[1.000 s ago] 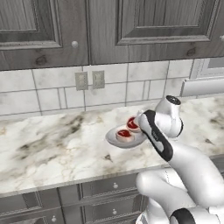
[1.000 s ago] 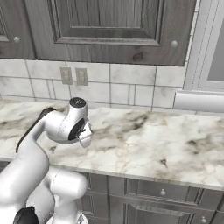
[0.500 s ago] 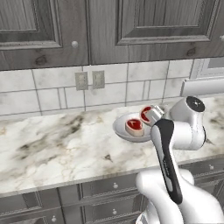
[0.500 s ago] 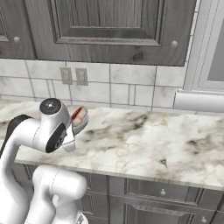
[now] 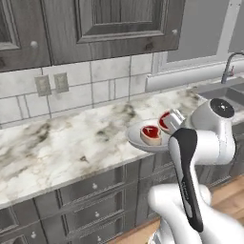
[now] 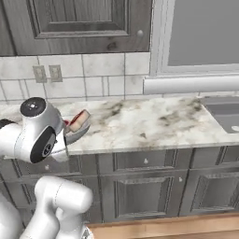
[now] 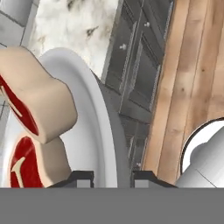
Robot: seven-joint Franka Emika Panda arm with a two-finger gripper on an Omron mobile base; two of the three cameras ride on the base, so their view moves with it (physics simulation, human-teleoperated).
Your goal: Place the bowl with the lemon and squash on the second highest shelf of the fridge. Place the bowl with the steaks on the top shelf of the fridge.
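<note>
Gripper (image 7: 113, 175) clamped on rim of steak bowl (image 5: 143, 141) — two raw steaks (image 5: 151, 135) inside — raised off marble counter (image 5: 62, 147).

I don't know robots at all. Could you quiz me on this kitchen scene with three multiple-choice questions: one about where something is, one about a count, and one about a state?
1. Where is the bowl?
A. resting in the sink
B. held up in front of the counter's edge
C. on the floor

2. How many steaks lie in it?
A. one
B. two
C. four

3. What is the hand doing?
A. pinching the bowl's rim
B. hanging open
C. gripping a drawer knob

Answers: 1 B, the left base view shows it lifted by the counter. 2 B, two red pieces show. 3 A, the hand view shows the rim between the fingertips.
</note>
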